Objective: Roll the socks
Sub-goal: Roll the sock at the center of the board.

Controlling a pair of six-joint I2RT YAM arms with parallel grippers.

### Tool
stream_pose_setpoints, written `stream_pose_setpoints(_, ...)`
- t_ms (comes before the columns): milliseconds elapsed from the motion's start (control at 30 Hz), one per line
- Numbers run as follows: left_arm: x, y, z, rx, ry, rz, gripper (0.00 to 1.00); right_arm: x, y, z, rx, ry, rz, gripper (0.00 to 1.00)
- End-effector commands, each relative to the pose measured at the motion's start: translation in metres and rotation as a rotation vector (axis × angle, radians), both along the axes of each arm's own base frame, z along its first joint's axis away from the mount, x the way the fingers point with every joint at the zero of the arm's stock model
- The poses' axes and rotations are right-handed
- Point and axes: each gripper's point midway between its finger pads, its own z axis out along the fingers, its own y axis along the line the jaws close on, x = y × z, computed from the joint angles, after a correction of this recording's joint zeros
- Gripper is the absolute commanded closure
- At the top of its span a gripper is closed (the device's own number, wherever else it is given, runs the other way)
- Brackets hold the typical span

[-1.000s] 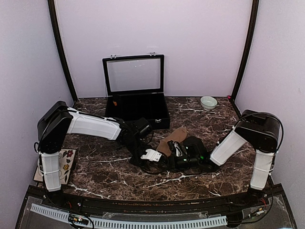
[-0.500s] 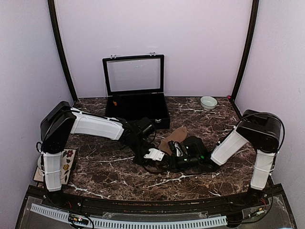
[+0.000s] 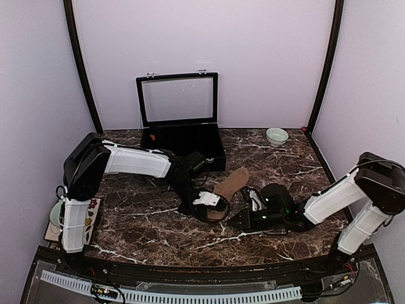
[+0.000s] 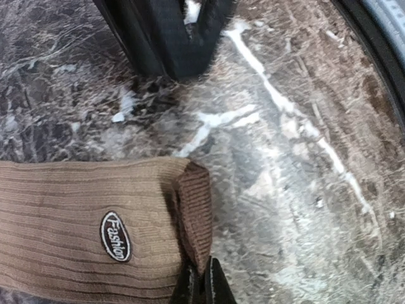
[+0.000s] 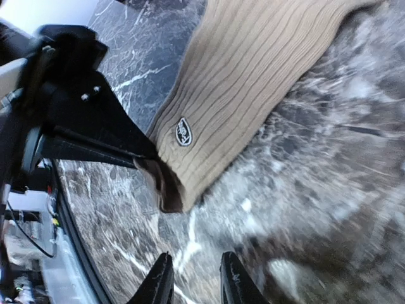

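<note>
A tan-brown ribbed sock [image 3: 233, 182] lies flat on the marble table, its dark brown cuff [image 4: 193, 212] toward the near edge. My left gripper [image 4: 203, 288] is shut on that cuff's edge and lifts it slightly; from above the left gripper [image 3: 214, 211] sits at the sock's near end. My right gripper [image 5: 196, 282] stands open and empty, a short way back from the cuff [image 5: 166, 187] over bare marble. From above, the right gripper [image 3: 236, 221] is just right of the sock. An oval "Fashion" label [image 4: 116, 236] shows near the cuff.
A black display case [image 3: 181, 144] with its glass lid raised stands at the back centre. A small pale bowl [image 3: 276, 135] sits at the back right. A floral card [image 3: 87, 218] lies at the table's left edge beside the left arm's base.
My left gripper has shut on the sock's cuff. My right gripper has opened, let go and drawn back to the right, away from the sock.
</note>
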Motion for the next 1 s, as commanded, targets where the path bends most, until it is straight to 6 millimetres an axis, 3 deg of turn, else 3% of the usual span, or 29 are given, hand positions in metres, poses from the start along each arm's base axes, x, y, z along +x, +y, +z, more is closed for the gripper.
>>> stream_pose_setpoints(0, -0.049, 0.038, -0.026, 0.196, 0.272, 0.007, 1.00, 0.001, -0.018, 0.032, -0.050, -0.261, -0.016, 0.74)
stream_pose_setpoints(167, -0.058, 0.037, -0.023, 0.245, 0.384, 0.012, 1.00, -0.005, -0.029, 0.079, -0.202, -0.637, -0.016, 0.73)
stream_pose_setpoints(200, -0.059, 0.038, -0.023, 0.260, 0.401, 0.013, 1.00, -0.003, -0.033, 0.086, -0.229, -0.669, -0.037, 0.64)
stream_pose_setpoints(233, -0.058, 0.036, -0.022, 0.266, 0.409, 0.013, 1.00, 0.000, -0.036, 0.095, -0.230, -0.693, -0.054, 0.13)
stream_pose_setpoints(267, -0.058, 0.036, -0.022, 0.272, 0.416, 0.014, 1.00, 0.000, -0.039, 0.102, -0.215, -0.712, -0.064, 0.02)
stream_pose_setpoints(333, -0.058, 0.037, -0.024, 0.279, 0.418, 0.014, 1.00, 0.005, -0.054, 0.113, -0.172, -0.735, -0.159, 0.01)
stream_pose_setpoints(433, -0.056, 0.035, -0.026, 0.281, 0.411, 0.022, 1.00, 0.012, -0.088, 0.114, -0.067, -0.654, -0.389, 0.01)
stream_pose_setpoints(533, -0.055, 0.036, -0.029, 0.291, 0.413, 0.028, 1.00, -0.012, -0.093, 0.133, 0.268, -0.656, -0.361, 0.01)
stream_pose_setpoints(567, -0.055, 0.036, -0.031, 0.295, 0.411, 0.030, 1.00, -0.017, -0.095, 0.137, 0.301, -0.688, -0.337, 0.01)
stream_pose_setpoints(700, -0.052, 0.036, -0.035, 0.305, 0.409, 0.039, 1.00, -0.027, -0.073, 0.124, 0.080, -0.741, -0.155, 0.09)
stream_pose_setpoints(867, -0.047, 0.031, -0.034, 0.304, 0.433, 0.058, 1.00, -0.065, -0.021, 0.095, -0.169, -0.885, 0.181, 0.12)
stream_pose_setpoints(967, -0.045, 0.033, -0.035, 0.315, 0.454, 0.071, 1.00, -0.083, 0.004, 0.079, -0.253, -0.999, 0.334, 0.21)
